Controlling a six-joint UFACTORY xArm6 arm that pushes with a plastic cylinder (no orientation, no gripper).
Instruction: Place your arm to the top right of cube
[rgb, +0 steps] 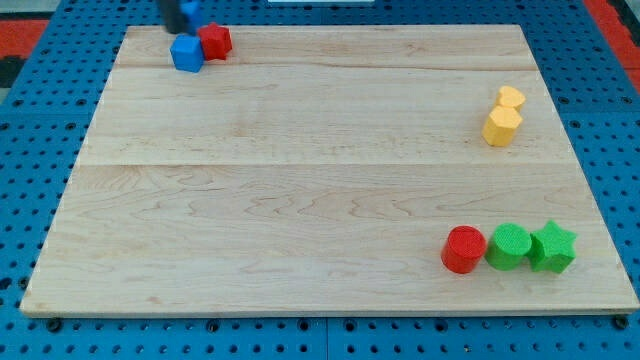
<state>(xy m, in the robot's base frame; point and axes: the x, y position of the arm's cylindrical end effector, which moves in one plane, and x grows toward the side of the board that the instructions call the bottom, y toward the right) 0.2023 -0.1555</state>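
Observation:
A blue cube (187, 53) sits near the board's top left corner. A red block (215, 41) touches its right side. My dark rod comes down from the view's top edge, and my tip (176, 30) is just above the blue cube, slightly to its left and close to it. Another blue piece (190, 9) shows right of the rod at the view's top edge; its shape is cut off.
Two yellow blocks (511, 98) (502, 126) sit together at the right side. A red cylinder (464, 249), a green cylinder (510, 246) and a green star (552, 247) stand in a row at the bottom right. The wooden board (300, 180) lies on a blue pegboard.

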